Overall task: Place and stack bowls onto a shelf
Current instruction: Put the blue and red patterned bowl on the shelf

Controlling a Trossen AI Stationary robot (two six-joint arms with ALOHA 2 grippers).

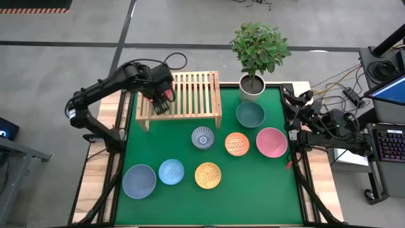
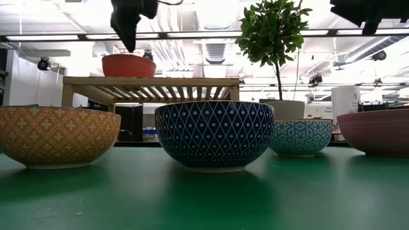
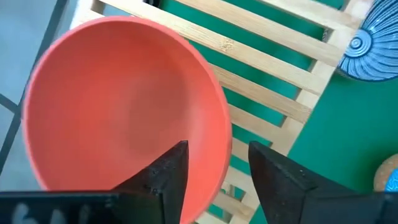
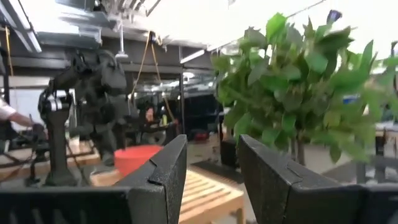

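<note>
The left gripper [image 3: 214,171] holds its fingers [image 3: 168,171] open astride the rim of the red bowl [image 3: 118,112], which rests on the shelf [image 1: 190,95] at the tabletop's [image 1: 253,190] 11 o'clock. The right gripper [image 4: 211,165], fingers apart and empty, moves at 2 o'clock.

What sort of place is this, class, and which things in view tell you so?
Probably a robotics lab or workshop: a test table with two mounted robot arms, a keyboard and cables beside it, and a big open room with ceiling strip lights behind.

Plain red bowl [image 3: 124,118], light-wood shelf [image 3: 273,68]
</note>
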